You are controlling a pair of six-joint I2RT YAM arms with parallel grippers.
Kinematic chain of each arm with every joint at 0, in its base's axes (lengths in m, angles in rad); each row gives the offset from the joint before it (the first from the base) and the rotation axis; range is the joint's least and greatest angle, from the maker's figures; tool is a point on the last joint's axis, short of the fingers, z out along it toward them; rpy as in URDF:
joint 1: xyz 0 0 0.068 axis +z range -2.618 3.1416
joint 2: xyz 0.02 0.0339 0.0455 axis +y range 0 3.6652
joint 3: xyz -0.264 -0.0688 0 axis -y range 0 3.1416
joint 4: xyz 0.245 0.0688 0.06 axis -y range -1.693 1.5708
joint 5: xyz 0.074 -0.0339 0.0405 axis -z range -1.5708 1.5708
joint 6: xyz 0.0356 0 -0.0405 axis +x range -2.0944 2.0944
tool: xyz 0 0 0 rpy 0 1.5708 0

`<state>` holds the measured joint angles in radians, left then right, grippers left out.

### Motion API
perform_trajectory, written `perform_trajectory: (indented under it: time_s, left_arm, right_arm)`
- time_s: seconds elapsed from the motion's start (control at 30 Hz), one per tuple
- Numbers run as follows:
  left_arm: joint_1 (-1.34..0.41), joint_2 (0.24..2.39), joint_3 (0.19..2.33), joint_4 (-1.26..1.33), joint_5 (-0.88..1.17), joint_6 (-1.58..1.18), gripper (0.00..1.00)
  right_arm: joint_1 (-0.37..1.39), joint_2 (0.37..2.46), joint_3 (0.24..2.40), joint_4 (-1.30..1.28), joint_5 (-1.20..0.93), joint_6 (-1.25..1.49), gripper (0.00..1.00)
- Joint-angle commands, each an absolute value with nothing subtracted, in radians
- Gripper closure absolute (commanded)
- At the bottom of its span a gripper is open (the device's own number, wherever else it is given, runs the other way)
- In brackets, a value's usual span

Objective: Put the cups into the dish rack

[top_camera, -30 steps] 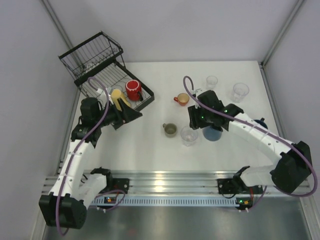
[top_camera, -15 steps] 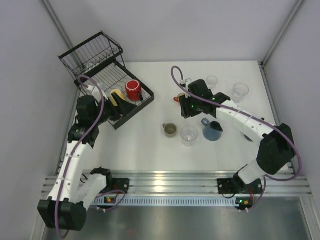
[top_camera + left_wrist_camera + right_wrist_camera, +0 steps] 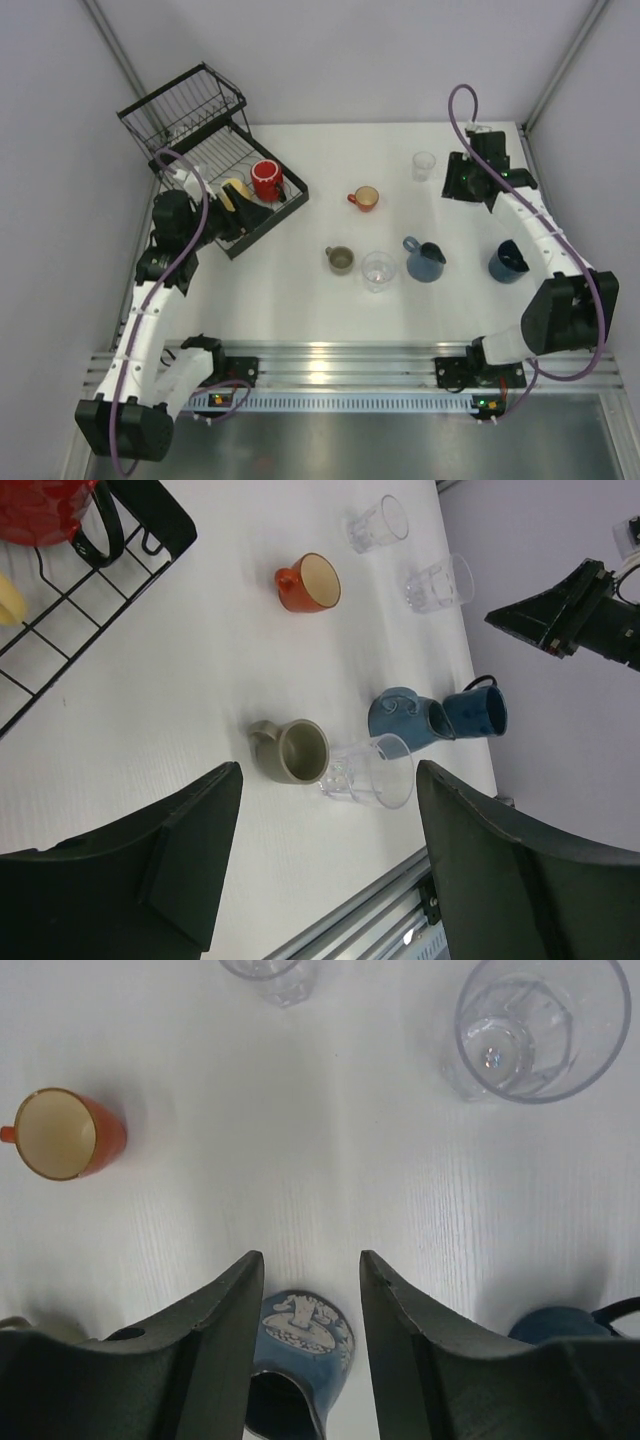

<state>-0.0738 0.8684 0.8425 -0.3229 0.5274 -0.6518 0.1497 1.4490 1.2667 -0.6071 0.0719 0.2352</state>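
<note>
The black wire dish rack [image 3: 190, 140] stands at the back left, with a red cup [image 3: 266, 180] and a yellow cup [image 3: 234, 191] in its low tray. My left gripper [image 3: 256, 214] hovers open and empty over the tray's near corner. On the table are an orange-red cup [image 3: 364, 198], an olive cup [image 3: 340, 260], a clear tumbler [image 3: 378, 270], a blue cup [image 3: 424, 260] and a dark blue cup [image 3: 508, 262]. My right gripper [image 3: 456, 187] hangs open and empty at the back right, beside a small tumbler [image 3: 424, 165]. The right wrist view has a larger tumbler [image 3: 530, 1025] below it.
The left wrist view shows the rack's corner [image 3: 150, 520] at the top left and the aluminium rail [image 3: 370, 920] along the table's near edge. The right wall stands close behind the right arm. Bare white table [image 3: 330, 150] lies between rack and cups.
My right arm has swung from over the blue cup, past the orange-red cup, to the back right corner. The dark blue cup now shows. My left gripper drew back slightly.
</note>
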Motion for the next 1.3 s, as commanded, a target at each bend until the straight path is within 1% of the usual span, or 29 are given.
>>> perform_trajectory:
  time_s: [0.0, 0.13, 0.2, 0.33, 0.43, 0.67, 0.77, 0.9, 1.0, 1.1, 1.27]
  left_arm:
    - [-0.078, 0.873, 0.825, -0.313, 0.6, -0.62, 0.24]
    - [-0.078, 0.894, 0.833, -0.313, 0.664, -0.621, 0.24]
    - [-0.08, 0.899, 0.834, -0.313, 0.675, -0.626, 0.24]
    - [-0.09, 0.882, 0.815, -0.314, 0.683, -0.629, 0.24]
    - [-0.1, 0.876, 0.804, -0.313, 0.684, -0.629, 0.24]
    - [-0.104, 0.873, 0.824, -0.314, 0.672, -0.66, 0.25]
    - [-0.104, 0.876, 0.836, -0.308, 0.661, -0.675, 0.25]
    - [-0.104, 0.868, 0.835, -0.287, 0.646, -0.71, 0.25]
    - [-0.104, 0.858, 0.834, -0.278, 0.631, -0.73, 0.25]
    - [-0.104, 0.85, 0.838, -0.278, 0.621, -0.745, 0.25]
    - [-0.104, 0.844, 0.848, -0.278, 0.609, -0.739, 0.25]
  right_arm:
    - [0.146, 1.399, 1.232, -0.67, 0.006, 0.203, 0.55]
    - [0.124, 1.37, 1.195, -0.693, 0.006, 0.202, 0.55]
    - [0.112, 1.352, 1.19, -0.703, -0.028, 0.203, 0.55]
    - [0.107, 1.333, 1.178, -0.716, -0.158, 0.138, 0.55]
    - [0.113, 1.325, 1.129, -0.727, -0.219, 0.103, 0.55]
    - [0.13, 1.266, 1.051, -0.706, -0.187, 0.081, 0.53]
    - [0.155, 1.282, 1.052, -0.721, -0.109, 0.063, 0.52]
    - [0.207, 1.315, 1.051, -0.727, -0.084, 0.04, 0.5]
    - [0.225, 1.321, 1.045, -0.724, -0.061, 0.032, 0.51]
    - [0.23, 1.324, 1.034, -0.723, -0.061, 0.029, 0.54]
    - [0.259, 1.328, 1.003, -0.718, -0.042, 0.034, 0.55]
